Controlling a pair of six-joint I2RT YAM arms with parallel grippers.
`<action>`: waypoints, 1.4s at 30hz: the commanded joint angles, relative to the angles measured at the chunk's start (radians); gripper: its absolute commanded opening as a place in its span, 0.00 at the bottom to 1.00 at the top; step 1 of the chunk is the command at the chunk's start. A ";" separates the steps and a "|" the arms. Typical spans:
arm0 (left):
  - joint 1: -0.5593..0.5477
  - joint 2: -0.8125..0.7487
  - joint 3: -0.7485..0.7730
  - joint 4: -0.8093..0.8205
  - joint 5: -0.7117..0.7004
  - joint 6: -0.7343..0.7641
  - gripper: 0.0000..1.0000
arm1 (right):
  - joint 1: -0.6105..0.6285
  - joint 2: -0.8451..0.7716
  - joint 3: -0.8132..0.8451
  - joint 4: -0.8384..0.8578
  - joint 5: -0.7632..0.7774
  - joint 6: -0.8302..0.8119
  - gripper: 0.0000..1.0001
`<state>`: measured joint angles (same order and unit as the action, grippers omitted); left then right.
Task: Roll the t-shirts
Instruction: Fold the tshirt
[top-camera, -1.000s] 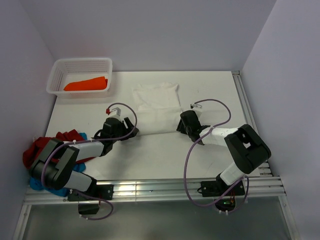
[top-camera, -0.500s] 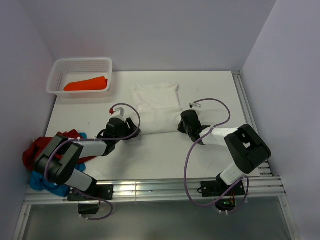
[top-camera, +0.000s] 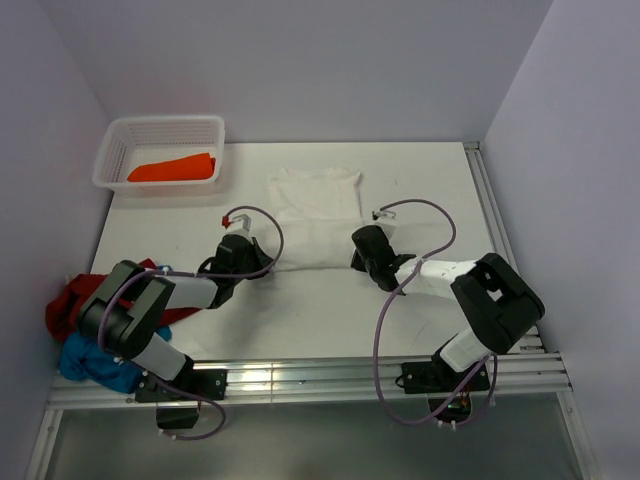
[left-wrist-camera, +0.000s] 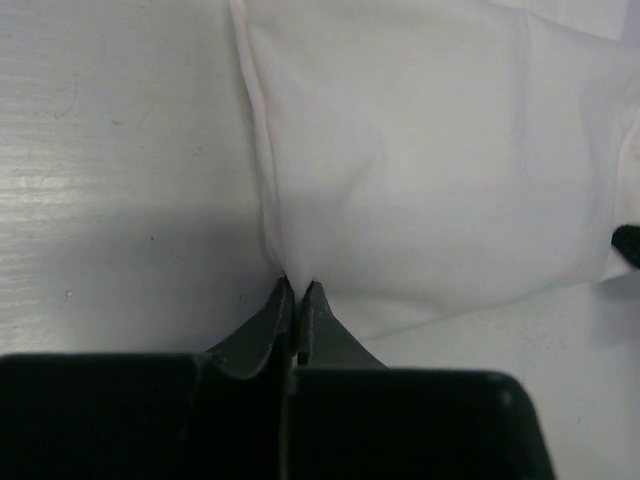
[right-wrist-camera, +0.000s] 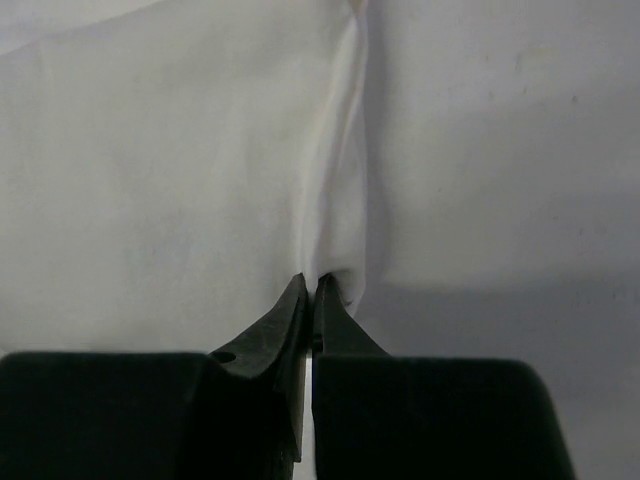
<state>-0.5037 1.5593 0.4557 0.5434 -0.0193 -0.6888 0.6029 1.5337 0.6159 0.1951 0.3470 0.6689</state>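
A white t-shirt (top-camera: 315, 212) lies folded flat at the middle of the table, no print showing. My left gripper (top-camera: 268, 263) is shut on its near left corner; in the left wrist view the fingertips (left-wrist-camera: 283, 296) pinch the cloth (left-wrist-camera: 420, 170) at its edge. My right gripper (top-camera: 356, 256) is shut on the near right corner, and the right wrist view shows the white fabric (right-wrist-camera: 170, 170) bunched between the closed fingertips (right-wrist-camera: 327, 292). An orange t-shirt (top-camera: 172, 168) lies in the basket. A dark red t-shirt (top-camera: 65, 300) and a blue one (top-camera: 85, 360) are heaped at the near left.
The white perforated basket (top-camera: 112, 150) stands at the far left corner. Purple walls close in the table at the back and on both sides. A metal rail (top-camera: 487, 215) runs along the right edge and another along the near edge.
Both grippers have closed on the white t-shirt's near corners. The left gripper hardly moved as it closed on the cloth.
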 joint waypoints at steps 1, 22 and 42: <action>-0.006 -0.063 0.034 -0.130 -0.008 0.002 0.00 | 0.061 -0.046 0.042 -0.140 0.095 0.064 0.00; -0.010 -0.496 -0.106 -0.580 0.153 -0.117 0.00 | 0.189 -0.395 -0.168 -0.422 -0.072 0.259 0.00; -0.019 -0.545 -0.023 -0.784 0.234 -0.172 0.00 | 0.238 -0.546 -0.026 -0.733 -0.083 0.210 0.00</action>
<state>-0.5251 1.0252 0.3595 -0.1829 0.2260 -0.8581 0.8394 1.0100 0.5205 -0.4408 0.2173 0.9169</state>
